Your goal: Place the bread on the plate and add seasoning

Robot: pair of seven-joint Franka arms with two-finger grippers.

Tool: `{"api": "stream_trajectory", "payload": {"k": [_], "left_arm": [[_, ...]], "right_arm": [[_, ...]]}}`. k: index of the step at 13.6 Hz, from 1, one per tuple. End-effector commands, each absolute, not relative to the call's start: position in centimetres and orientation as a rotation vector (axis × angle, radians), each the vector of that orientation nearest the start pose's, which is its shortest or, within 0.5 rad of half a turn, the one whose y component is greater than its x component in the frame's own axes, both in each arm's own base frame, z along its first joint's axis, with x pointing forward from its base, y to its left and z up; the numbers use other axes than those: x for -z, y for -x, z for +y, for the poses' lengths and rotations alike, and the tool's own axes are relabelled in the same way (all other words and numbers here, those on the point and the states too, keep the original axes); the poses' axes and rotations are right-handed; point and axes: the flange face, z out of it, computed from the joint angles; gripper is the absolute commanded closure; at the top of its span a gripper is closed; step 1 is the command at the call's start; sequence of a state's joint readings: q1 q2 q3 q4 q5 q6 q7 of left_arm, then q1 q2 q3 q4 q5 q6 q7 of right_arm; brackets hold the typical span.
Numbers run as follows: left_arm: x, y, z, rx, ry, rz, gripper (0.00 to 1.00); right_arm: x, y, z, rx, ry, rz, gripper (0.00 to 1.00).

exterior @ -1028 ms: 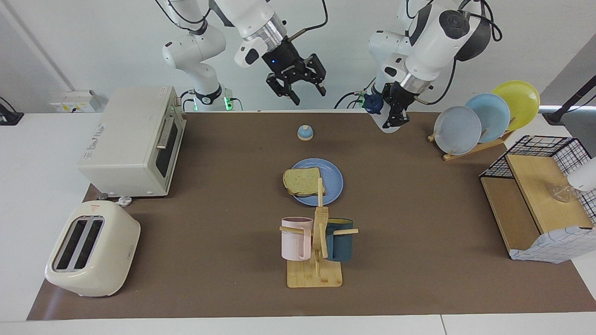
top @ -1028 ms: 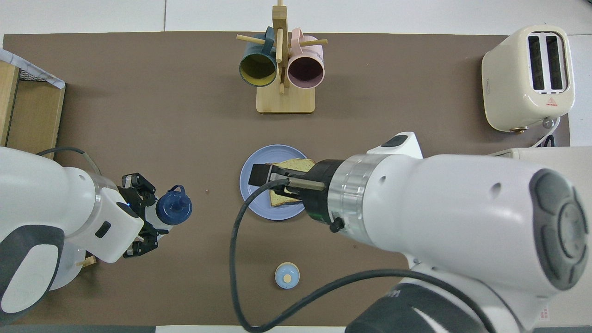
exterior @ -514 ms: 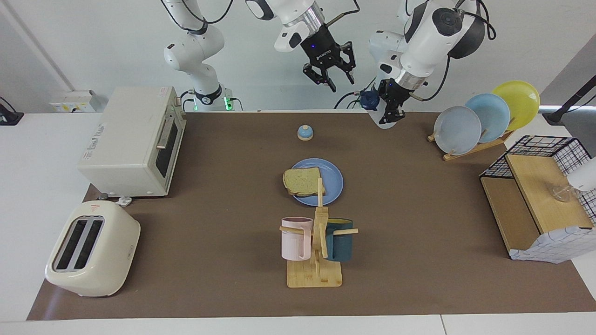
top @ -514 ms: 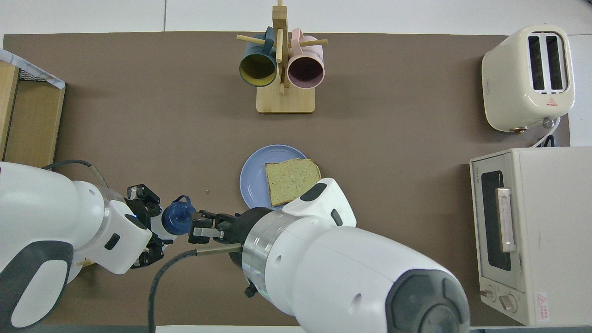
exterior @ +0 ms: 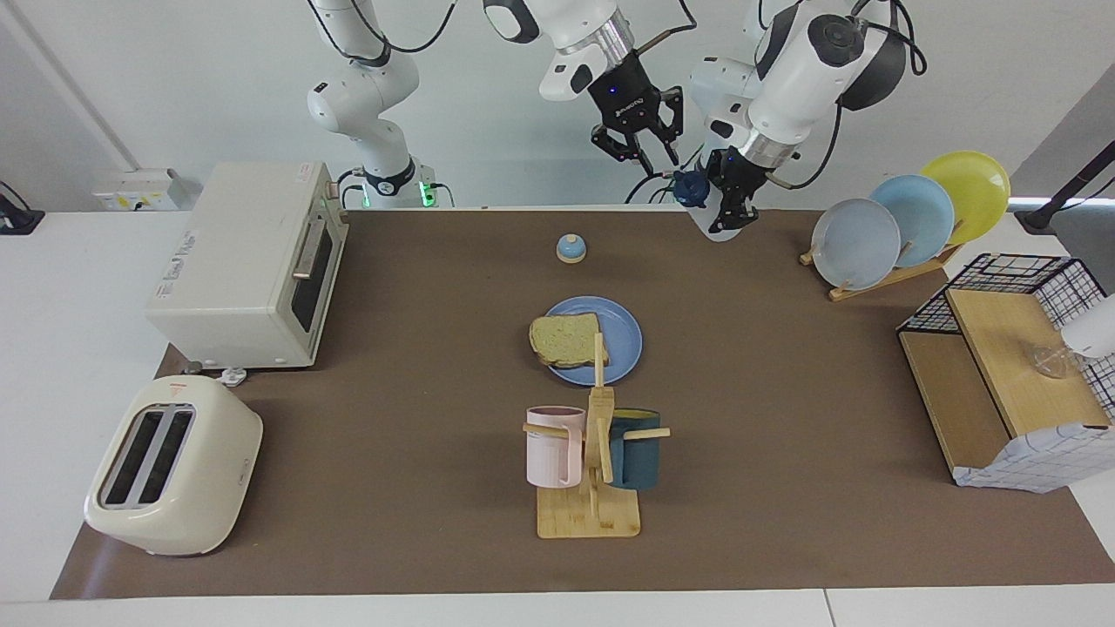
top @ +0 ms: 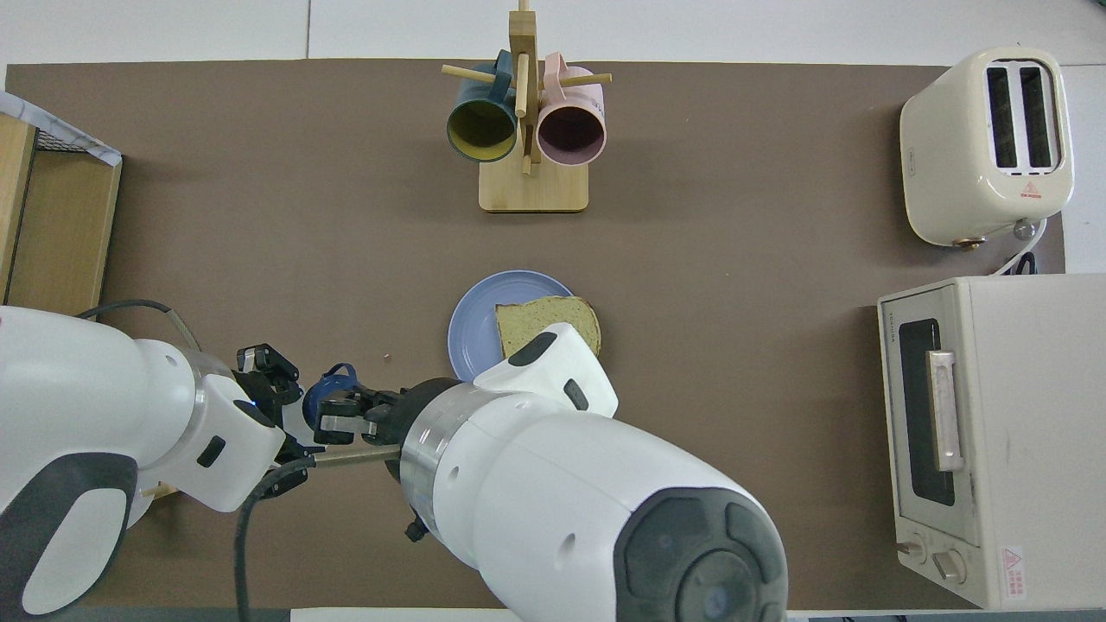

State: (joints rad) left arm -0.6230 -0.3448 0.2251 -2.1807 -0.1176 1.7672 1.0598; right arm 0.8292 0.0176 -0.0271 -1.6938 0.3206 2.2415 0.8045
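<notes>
Two grippers meet high over the robots' edge of the table in the facing view. The left gripper (exterior: 730, 202) is clamped on the seasoning bottle (exterior: 707, 212), whose navy cap (exterior: 692, 187) points toward the right gripper (exterior: 655, 157). That gripper hangs just above the cap with its fingers parted, and I cannot tell whether they touch it. The bread (exterior: 566, 340) lies on the blue plate (exterior: 620, 348) at the middle of the brown mat (exterior: 784, 453), its crust overhanging the rim toward the right arm's end. A small blue-domed bell (exterior: 571, 249) sits nearer to the robots than the plate; the mug rack (exterior: 592, 470) stands farther from them. The toaster oven (exterior: 248, 266) and the toaster (exterior: 170, 466) are at the right arm's end, the plate rack (exterior: 906, 218) at the left arm's end.

In the overhead view the right gripper (top: 339, 421) covers part of the cap (top: 333, 384), just beside the left gripper (top: 285, 415). The right arm's wrist hides part of the bread (top: 536, 315) and the plate (top: 475, 333).
</notes>
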Motion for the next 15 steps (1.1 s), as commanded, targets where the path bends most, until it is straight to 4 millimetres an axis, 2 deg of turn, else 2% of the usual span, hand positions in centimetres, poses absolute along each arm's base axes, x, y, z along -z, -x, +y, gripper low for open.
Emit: {"api": "stream_trajectory", "payload": {"k": [1,2,4,11,15], "left_arm": [[-52.4,-40.0,-17.3,0.012,2.512,2.184,1.00],[-52.4,-40.0,-17.4,0.012,2.510,2.185,1.00],[-52.4,-40.1,-17.4,0.023,2.511,2.181,1.00],[-52.4,-40.1,-17.4,0.027,2.517,2.172,1.00],[-52.4,-40.1,-17.3,0.030,2.520,2.167,1.00]], "right_arm": [[-63.9,-43.2,45.3,0.250,2.516,0.200,0.66],[-63.1,-43.6,46.4,0.239,2.527,0.193,0.66],[-62.8,-43.9,46.7,0.239,2.527,0.192,0.66],[-62.5,-44.2,46.5,0.226,2.539,0.201,0.66],[-63.3,-44.1,45.9,0.218,2.547,0.200,0.68]]}}
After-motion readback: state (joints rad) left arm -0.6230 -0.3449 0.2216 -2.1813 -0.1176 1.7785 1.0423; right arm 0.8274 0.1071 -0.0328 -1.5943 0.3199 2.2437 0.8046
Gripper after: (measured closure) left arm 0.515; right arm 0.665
